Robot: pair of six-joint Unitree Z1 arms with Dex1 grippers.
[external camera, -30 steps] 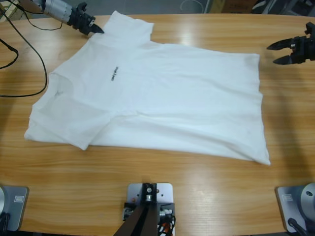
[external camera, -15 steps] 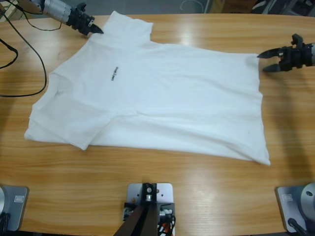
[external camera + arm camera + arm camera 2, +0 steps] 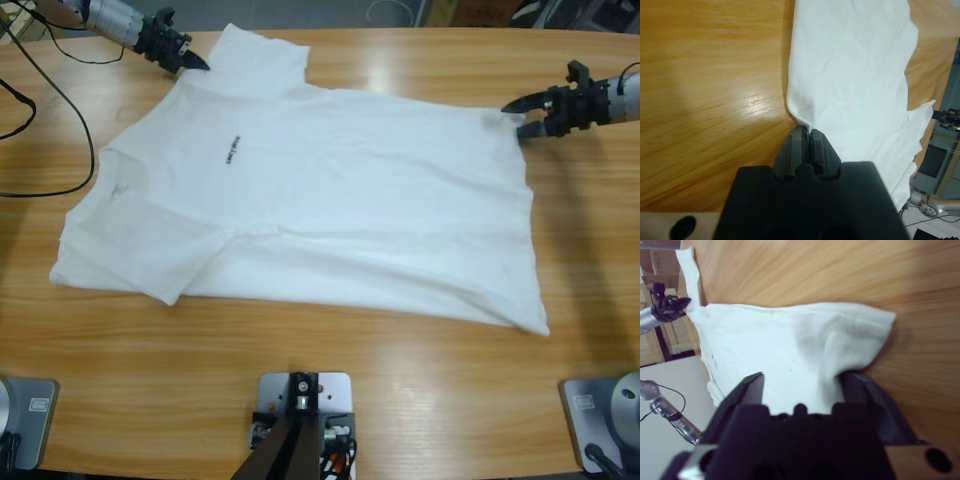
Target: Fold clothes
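the white t-shirt [image 3: 300, 200] lies spread nearly flat across the middle of the wooden desk [image 3: 300, 340], its small dark printed mark facing up, one sleeve turned under along the near side. it is held at one far corner, with the other about to be gripped, which reads as a set-up for lifting one long edge and carrying it over the rest.

the left gripper [image 3: 192, 60] has its jaws pressed together on a thin pinch of the shirt's edge; in the left wrist view the cloth rises in a small peak straight out of the left gripper [image 3: 807, 137] and fans away ahead of it. bare desk lies to one side of those jaws, cloth to the other, so the grip sits right at the border of the fabric.

the right gripper [image 3: 522, 113] is at the opposite far corner with its jaws spread. in the right wrist view the corner of the shirt is bunched between them, one jaw seeming to rest over the cloth and the other beside the fold on the desk; they have not yet closed on it. judged from this, closing there is the step in hand.

room to move looks good: ahead of both pairs of jaws the shirt runs on unbroken, and beyond its near edge a broad band of desk is free. a black cable [image 3: 60, 120] loops just beside the left gripper, near the collar end, and could snag a low sweep.
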